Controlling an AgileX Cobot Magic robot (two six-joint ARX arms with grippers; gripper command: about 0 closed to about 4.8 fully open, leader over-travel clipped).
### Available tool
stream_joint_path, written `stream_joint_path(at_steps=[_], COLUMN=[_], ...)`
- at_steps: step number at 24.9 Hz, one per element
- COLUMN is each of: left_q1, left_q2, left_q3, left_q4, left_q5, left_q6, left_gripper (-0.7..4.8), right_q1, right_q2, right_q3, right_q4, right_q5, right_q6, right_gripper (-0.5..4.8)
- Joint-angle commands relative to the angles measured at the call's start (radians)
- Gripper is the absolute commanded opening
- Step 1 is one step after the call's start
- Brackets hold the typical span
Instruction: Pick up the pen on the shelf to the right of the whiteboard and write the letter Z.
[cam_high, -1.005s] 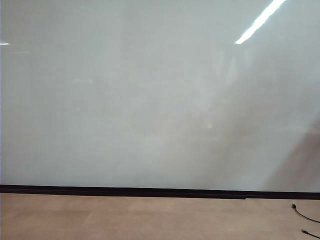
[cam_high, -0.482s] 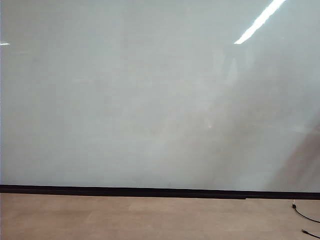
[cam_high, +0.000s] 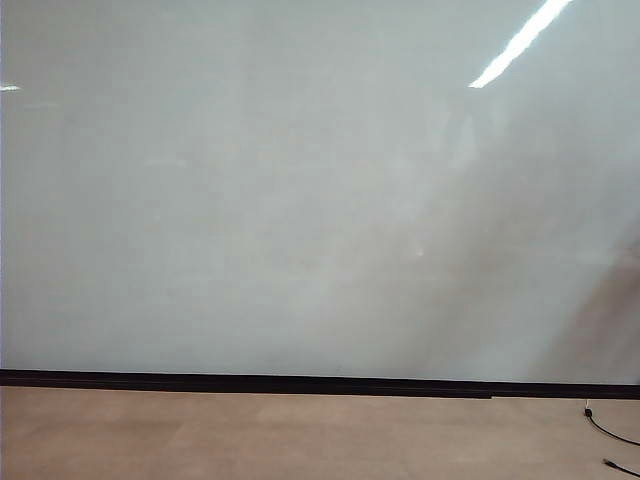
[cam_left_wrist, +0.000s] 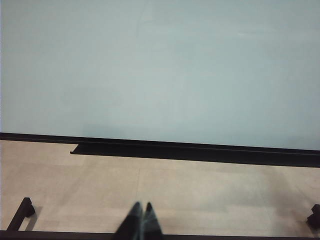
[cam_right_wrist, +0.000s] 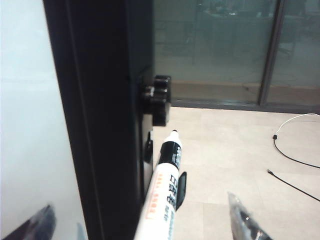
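- Pen (cam_right_wrist: 162, 200) is sitting on a small black holder fixed to the whiteboard's dark side frame (cam_right_wrist: 100, 120); I'm seeing it only in the right wrist view.
- It's standing tilted, dark tip up, white barrel with orange and black print, black band under the tip.
- Right gripper (cam_right_wrist: 150, 222) is hovering around the pen's lower barrel, jaws spread wide: 1 fingertip (cam_right_wrist: 35, 225) is showing in front of the whiteboard face, the other (cam_right_wrist: 245, 220) over the tan floor (cam_right_wrist: 225, 150). Neither is touching the pen, so nothing is being gripped.
- Whiteboard (cam_high: 300, 200) is filling nearly the whole exterior view, glossy pale grey, dark strip along its lower edge, a ceiling light reflecting near the upper right.
- I'm finding no pen strokes on the board in the exterior view or the left wrist view, so the letter Z is not yet drawn.
- Neither arm is showing in the exterior view.
- Left gripper (cam_left_wrist: 140, 225) is pointing level toward the board base, well apart from it, with floor in between; its 2 dark fingertips (cam_left_wrist: 132, 222) are pressing together, closed on nothing.
- A black cable (cam_high: 612, 432) is lying on the floor at the lower right of the exterior view; the right wrist view is also showing cables (cam_right_wrist: 295, 160) on the floor beyond the frame, plus glass partitions (cam_right_wrist: 220, 45) farther back.
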Motion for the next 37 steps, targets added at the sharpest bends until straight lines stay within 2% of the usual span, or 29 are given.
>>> stream_joint_path(at_steps=[1, 9, 12, 17, 21, 25, 28, 37], left_q1=[0.000, 0.000, 0.000, 0.000, 0.000, 0.000, 0.000, 0.000], left_q2=[0.000, 0.000, 0.000, 0.000, 0.000, 0.000, 0.000, 0.000], left_q3=[0.002, 0.002, 0.002, 0.002, 0.002, 0.002, 0.002, 0.002], left_q4=[0.005, 0.005, 0.005, 0.005, 0.005, 0.005, 0.005, 0.005], left_q5=[0.000, 0.000, 0.000, 0.000, 0.000, 0.000, 0.000, 0.000], left_q6=[0.004, 0.004, 0.004, 0.004, 0.004, 0.004, 0.004, 0.004], left_gripper=[-0.04, -0.05, -0.04, -0.05, -0.04, -0.05, -0.04, -0.04], right_q1=[-0.001, 0.006, 0.008, 0.013, 0.019, 0.022, 0.022, 0.010], right_q2=[-0.003, -0.003, -0.003, 0.002, 0.006, 0.007, 0.007, 0.007], right_q3=[0.005, 0.005, 0.006, 0.012, 0.017, 0.017, 0.017, 0.014], right_q4=[0.016, 0.016, 0.016, 0.016, 0.016, 0.015, 0.015, 0.014], right_q5=[0.002, 0.022, 0.022, 0.019, 0.016, 0.020, 0.022, 0.043], right_q6=[0.012, 0.012, 0.012, 0.012, 0.012, 0.012, 0.011, 0.011], right_gripper=[4.79, 4.59, 4.30, 4.25, 3.63, 3.52, 3.03, 3.00])
